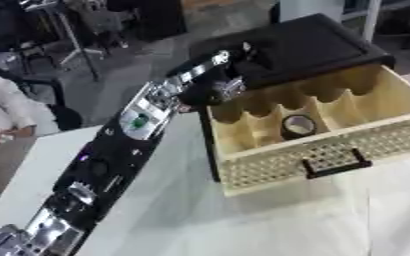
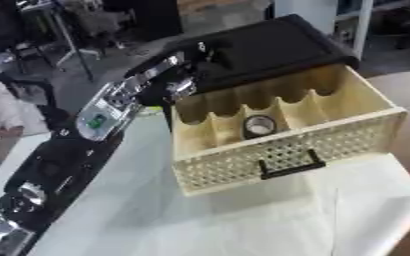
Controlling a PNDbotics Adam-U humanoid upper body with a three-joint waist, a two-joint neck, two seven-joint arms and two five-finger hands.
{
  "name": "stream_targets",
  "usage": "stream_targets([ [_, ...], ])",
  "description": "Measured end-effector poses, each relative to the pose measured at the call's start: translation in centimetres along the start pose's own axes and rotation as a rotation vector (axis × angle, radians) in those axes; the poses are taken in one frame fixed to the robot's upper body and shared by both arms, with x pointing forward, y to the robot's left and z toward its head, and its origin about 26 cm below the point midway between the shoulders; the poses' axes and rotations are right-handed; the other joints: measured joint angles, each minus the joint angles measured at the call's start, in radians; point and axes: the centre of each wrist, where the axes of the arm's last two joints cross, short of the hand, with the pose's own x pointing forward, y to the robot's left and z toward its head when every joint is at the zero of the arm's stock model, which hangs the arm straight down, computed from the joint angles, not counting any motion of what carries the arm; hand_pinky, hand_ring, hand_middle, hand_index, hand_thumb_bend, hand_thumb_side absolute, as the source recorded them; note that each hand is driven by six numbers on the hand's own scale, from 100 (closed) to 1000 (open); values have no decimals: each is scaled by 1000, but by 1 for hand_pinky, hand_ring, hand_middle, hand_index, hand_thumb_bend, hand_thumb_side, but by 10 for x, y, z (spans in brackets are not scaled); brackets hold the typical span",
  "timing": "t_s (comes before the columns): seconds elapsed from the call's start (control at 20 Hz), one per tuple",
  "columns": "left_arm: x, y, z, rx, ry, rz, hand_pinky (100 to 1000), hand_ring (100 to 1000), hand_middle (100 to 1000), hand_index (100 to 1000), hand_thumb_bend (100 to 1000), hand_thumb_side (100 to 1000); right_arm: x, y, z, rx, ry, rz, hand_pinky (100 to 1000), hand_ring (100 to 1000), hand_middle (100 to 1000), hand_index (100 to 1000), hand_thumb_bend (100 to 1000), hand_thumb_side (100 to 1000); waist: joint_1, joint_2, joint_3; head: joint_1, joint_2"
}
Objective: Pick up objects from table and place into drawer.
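A pale wooden drawer [image 1: 331, 150] with a woven front and a black handle [image 1: 335, 165] stands pulled out from a black cabinet [image 1: 318, 37]. Wavy dividers split it into compartments. A dark roll of tape [image 2: 259, 125] lies in a middle compartment. My left arm [image 1: 138, 120] stretches from the lower left up to the drawer's far left corner. My left hand [image 1: 229, 76] hovers there over the front left corner of the cabinet's top. It is dark and blurred, and it holds nothing. A small yellow-green spot [image 2: 152, 107] shows just beside the wrist.
The white table [image 1: 182, 210] runs from the drawer's front toward me. The table's left edge [image 1: 16, 170] drops off beside my arm. Behind the table are bare floor and a metal stand [image 1: 68, 35].
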Motion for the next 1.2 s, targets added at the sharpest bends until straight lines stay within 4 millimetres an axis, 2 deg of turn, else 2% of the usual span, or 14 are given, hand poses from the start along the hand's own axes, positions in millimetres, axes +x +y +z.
stream_targets([
  [0.2, 6, 1, -3, 25, -45, 22, 460, 669, 630, 958, 100, 679, 0, 0, 0, -3, 1, 1, 394, 504, 472, 607, 868, 987, -4, -9, 7, -3, 6],
  [0.35, 12, 0, -6, 52, -98, 35, 453, 659, 616, 958, 100, 695, 0, 0, 0, -7, 1, 2, 389, 504, 473, 609, 868, 987, -12, -15, 22, -14, 17],
  [0.7, 35, -5, -6, 103, -233, 71, 444, 644, 583, 945, 100, 722, 0, -6, -1, -3, -11, 38, 383, 507, 476, 616, 868, 987, -50, -35, 76, -66, 53],
  [1.2, 59, -22, 28, 155, -330, 148, 453, 642, 574, 934, 100, 807, 1, -17, -4, 9, -25, 115, 330, 497, 469, 622, 868, 987, -118, -53, 142, -102, 79],
])
